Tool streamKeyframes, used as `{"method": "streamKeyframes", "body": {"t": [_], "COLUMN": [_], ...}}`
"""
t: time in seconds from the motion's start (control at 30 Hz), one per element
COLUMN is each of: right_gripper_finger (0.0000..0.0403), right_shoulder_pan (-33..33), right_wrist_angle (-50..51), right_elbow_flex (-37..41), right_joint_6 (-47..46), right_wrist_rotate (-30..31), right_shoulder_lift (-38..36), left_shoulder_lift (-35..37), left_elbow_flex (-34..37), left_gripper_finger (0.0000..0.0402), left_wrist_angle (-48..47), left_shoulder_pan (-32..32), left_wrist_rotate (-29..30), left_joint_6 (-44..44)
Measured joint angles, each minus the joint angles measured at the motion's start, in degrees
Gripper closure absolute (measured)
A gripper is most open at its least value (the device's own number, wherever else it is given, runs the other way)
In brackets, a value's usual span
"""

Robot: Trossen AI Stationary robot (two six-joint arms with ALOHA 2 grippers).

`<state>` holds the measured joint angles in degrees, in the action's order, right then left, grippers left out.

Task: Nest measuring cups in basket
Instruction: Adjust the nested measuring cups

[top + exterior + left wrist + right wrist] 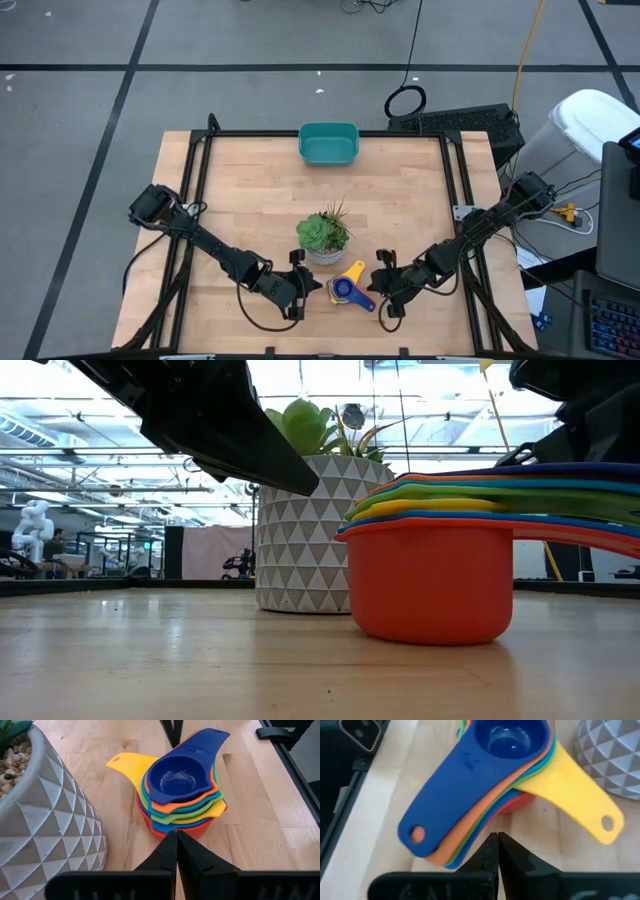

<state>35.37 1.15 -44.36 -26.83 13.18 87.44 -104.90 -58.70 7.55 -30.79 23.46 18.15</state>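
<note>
The measuring cups (349, 289) sit already nested on the surface beside the potted plant (324, 238), well apart from the basket (328, 143); left end effector (312, 286) and right end effector (378, 283), both closed and empty, must next open to grasp the stack.

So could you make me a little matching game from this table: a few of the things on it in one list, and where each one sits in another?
Things:
1. basket
2. potted plant
3. measuring cups
4. left gripper

Places:
A. stacked on the wood, between the two grippers
B. middle of the table, beside the cup stack
C. far edge of the table, holding nothing
D. shut, just left of the cup stack

Pairs: 1-C, 2-B, 3-A, 4-D
</note>
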Motion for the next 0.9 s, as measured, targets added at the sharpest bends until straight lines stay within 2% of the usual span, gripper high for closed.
{"method": "streamKeyframes", "body": {"t": [0.23,0.53,0.77,0.9], "right_gripper_finger": [0.0403,0.0403,0.0403,0.0403], "right_shoulder_pan": [0.36,1.49,2.47,2.15], "right_wrist_angle": [-0.45,-6.97,-6.53,-5.58], "right_elbow_flex": [0.00,0.00,0.00,0.00], "right_joint_6": [-1.02,1.63,7.45,13.39], "right_wrist_rotate": [-2.91,-5.71,-1.69,6.47], "right_shoulder_lift": [0.00,0.00,0.02,-0.95], "left_shoulder_lift": [0.00,0.00,0.00,0.00], "left_elbow_flex": [0.00,0.00,0.00,0.00], "left_gripper_finger": [0.0398,0.0397,0.0398,0.0393], "left_wrist_angle": [0.00,0.00,0.00,0.00], "left_shoulder_pan": [0.00,0.00,-0.04,-0.09], "left_wrist_rotate": [0.02,0.02,0.02,0.02], "left_joint_6": [-0.31,-0.44,-0.28,-0.22]}}
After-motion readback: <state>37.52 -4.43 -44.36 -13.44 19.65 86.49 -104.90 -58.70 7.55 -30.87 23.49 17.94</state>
